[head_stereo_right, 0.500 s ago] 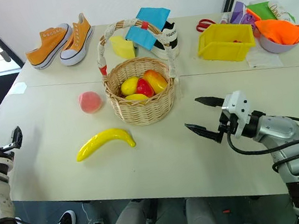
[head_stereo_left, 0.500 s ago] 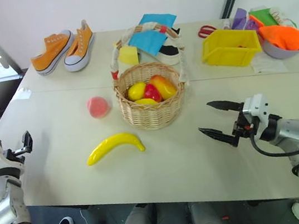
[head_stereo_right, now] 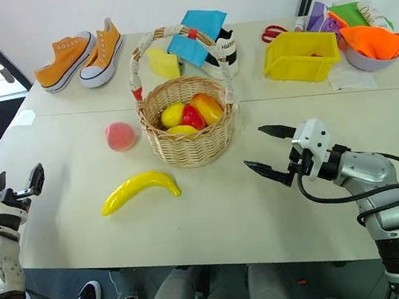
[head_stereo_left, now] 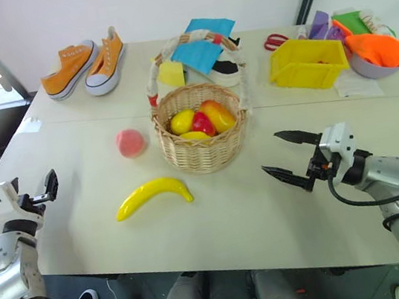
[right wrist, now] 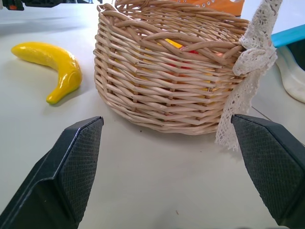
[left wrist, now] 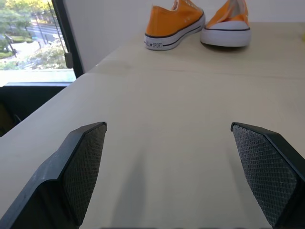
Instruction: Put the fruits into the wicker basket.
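Your left gripper point(head_stereo_left: 40, 190) has come inward over the table point(head_stereo_left: 217, 214); both it and the right gripper point(head_stereo_left: 287, 157) are gaping, empty, banana point(head_stereo_left: 152, 195) and peach point(head_stereo_left: 130, 142) lying outside the basket point(head_stereo_left: 202, 147).

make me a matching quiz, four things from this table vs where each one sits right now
Things:
1. banana
2. peach
3. orange sneakers
4. yellow bin

Places:
A. far left corner of the table
B. far right, beside a bowl of orange cloth
C. on the table just left of the wicker basket
D. on the table in front of the basket, nearer the robot

Pairs: 1-D, 2-C, 3-A, 4-B
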Tool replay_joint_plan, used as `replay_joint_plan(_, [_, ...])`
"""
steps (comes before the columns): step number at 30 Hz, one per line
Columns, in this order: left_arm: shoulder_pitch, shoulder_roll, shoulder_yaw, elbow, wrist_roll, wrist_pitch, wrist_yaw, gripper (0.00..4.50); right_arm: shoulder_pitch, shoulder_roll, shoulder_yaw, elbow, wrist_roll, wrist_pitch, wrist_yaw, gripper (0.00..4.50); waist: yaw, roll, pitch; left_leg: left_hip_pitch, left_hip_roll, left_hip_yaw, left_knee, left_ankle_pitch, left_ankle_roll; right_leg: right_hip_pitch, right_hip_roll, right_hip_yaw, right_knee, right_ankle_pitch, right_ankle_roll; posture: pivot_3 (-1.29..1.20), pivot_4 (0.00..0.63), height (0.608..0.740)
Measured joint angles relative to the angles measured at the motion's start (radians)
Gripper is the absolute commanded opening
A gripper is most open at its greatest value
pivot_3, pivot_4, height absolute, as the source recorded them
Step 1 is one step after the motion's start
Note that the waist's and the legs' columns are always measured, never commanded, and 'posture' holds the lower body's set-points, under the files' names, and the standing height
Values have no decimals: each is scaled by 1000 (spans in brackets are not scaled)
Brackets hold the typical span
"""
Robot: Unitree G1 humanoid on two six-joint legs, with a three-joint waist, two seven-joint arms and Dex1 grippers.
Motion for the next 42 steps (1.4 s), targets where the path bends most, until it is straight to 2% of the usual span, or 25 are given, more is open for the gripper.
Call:
replay_joint_plan(9, [14, -1, -4, -36, -3, 0, -33, 4500, -6, 0, 1, 9, -4, -10, 1, 4480, 0, 0, 0, 0, 0, 0, 0, 0, 0, 0, 0, 0, 0, 0, 0, 0, 150, 740])
replay_joint_plan(20, [90, 23, -44, -147, -77, 75, -213, 4500, -14, -11, 6, 15, 2, -11, 35, 4480, 0, 0, 0, 0, 0, 0, 0, 0, 0, 0, 0, 0, 0, 0, 0, 0, 150, 740])
replay_joint_plan(25, [177, 113, -121, -313, -209, 281, -413, 4500, 104, -163, -4, -121, 89, 72, 180, 4480, 3, 0, 0, -1, 0, 0, -1, -1, 0, 0, 0, 0, -2, -1, -2, 0, 150, 740])
replay_joint_plan(30, [170, 215, -214, -429, -246, 421, -548, 4500, 125, -256, -27, -211, 151, 153, 249, 4480, -3, 1, 0, 0, 1, 2, -1, -2, -2, 0, 0, 2, -2, -2, -4, 0, 150, 740])
replay_joint_plan(36, [76, 284, -371, -486, -210, 501, -629, 4500, 133, -264, 3, -263, 146, 177, 248, 4480, 3, 1, 0, -2, 1, 3, -2, -3, 0, 0, -1, 2, -8, -2, -4, 0, 150, 740])
replay_joint_plan(42, [5, 309, -455, -503, -157, 525, -660, 4500, 111, -221, 17, -241, 116, 157, 212, 4480, 1, 1, 0, -2, 1, 3, -3, -3, 3, 0, -1, 2, -9, -1, -3, 0, 150, 740])
